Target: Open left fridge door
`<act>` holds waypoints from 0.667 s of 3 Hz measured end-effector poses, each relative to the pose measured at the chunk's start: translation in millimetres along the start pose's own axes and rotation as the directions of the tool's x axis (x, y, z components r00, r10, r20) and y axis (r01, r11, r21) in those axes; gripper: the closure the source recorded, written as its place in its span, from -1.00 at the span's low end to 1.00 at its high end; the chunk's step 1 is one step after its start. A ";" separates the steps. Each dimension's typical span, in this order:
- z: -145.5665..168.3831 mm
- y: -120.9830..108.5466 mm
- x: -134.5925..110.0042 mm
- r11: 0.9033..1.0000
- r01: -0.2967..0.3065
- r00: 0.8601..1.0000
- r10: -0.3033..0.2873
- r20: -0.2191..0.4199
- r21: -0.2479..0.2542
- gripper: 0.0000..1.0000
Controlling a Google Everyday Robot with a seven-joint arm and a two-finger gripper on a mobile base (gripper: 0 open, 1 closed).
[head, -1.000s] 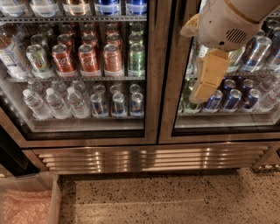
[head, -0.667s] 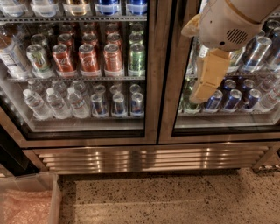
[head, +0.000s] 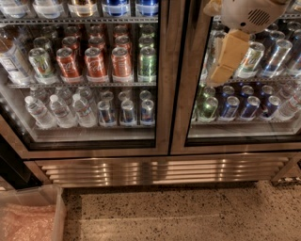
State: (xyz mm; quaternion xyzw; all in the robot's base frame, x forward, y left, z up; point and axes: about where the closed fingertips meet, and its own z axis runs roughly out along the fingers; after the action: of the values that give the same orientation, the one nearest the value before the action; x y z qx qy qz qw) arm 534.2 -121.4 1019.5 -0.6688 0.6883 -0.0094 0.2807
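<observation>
The left fridge door (head: 162, 108) is a tall glass pane in a brushed steel frame and fills the left half of the camera view. It sits flush with the matching right door (head: 188, 136), so it looks shut. Behind its glass are red, green and silver cans and, lower down, water bottles. My gripper (head: 229, 59), cream-coloured under a white wrist housing (head: 249, 14), hangs at the upper right, in front of the right door's glass. It is right of the centre post and apart from the left door.
A ribbed steel grille panel (head: 160, 170) runs below both doors. Speckled terrazzo floor (head: 188, 214) lies in front. A clear plastic bin (head: 55, 214) with pinkish contents stands at the lower left corner. A dark gap shows left of the fridge.
My gripper has moved upward and slightly right in front of the right door. The fridge doors have not moved.
</observation>
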 end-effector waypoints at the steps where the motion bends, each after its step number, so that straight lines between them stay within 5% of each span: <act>1: 0.1 0.0 -0.2 1.000 0.000 1.000 0.000 0.000 0.000 -1.00; 2: 15.9 1.6 -26.6 0.997 0.060 0.997 -0.058 0.052 -0.049 -1.00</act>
State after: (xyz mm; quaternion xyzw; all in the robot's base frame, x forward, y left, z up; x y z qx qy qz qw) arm 537.6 -90.8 1015.3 -0.6957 0.6610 0.0166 0.2808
